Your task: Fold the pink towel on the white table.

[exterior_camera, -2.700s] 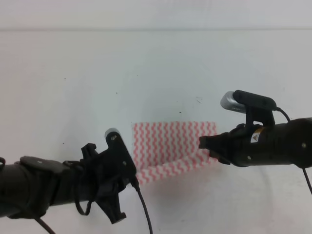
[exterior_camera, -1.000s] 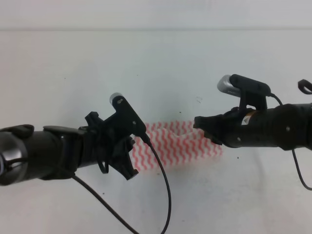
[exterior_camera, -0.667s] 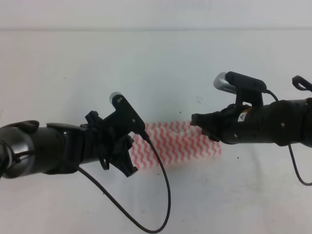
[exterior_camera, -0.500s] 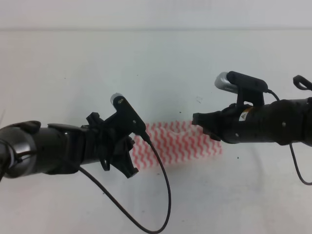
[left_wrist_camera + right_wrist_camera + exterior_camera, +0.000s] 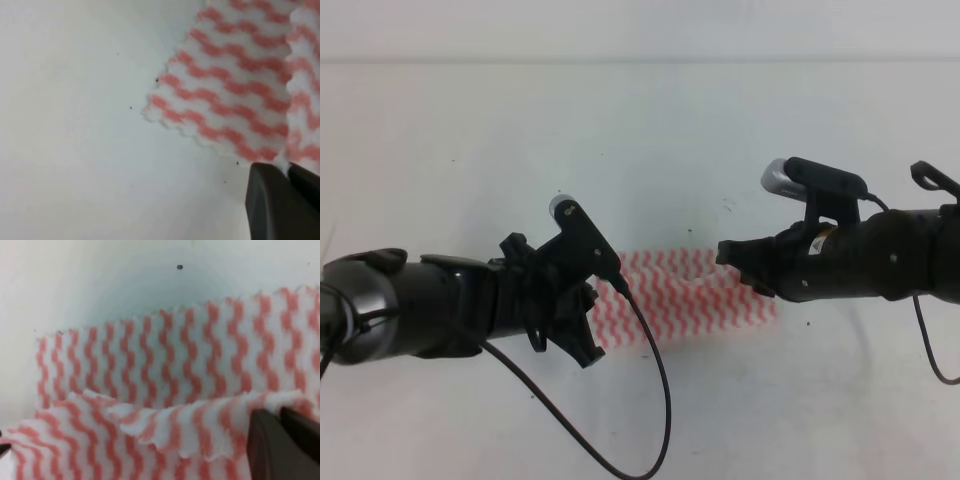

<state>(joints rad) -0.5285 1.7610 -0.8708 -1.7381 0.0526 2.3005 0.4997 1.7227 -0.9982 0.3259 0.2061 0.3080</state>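
We pinch the pink towel (image 5: 690, 298) at table (image 5: 640, 130) centre: left gripper (image 5: 287, 172) clamped at nine o'clock, right gripper (image 5: 280, 415) at three, carrying its near edge over for the fold.

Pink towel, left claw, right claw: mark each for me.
pink towel (image 5: 695, 295), exterior high view, on the striped middle of the cloth.
left claw (image 5: 287, 172), left wrist view, between the dark tips at the towel's edge.
right claw (image 5: 280, 415), right wrist view, between the tips pinching the lifted edge.
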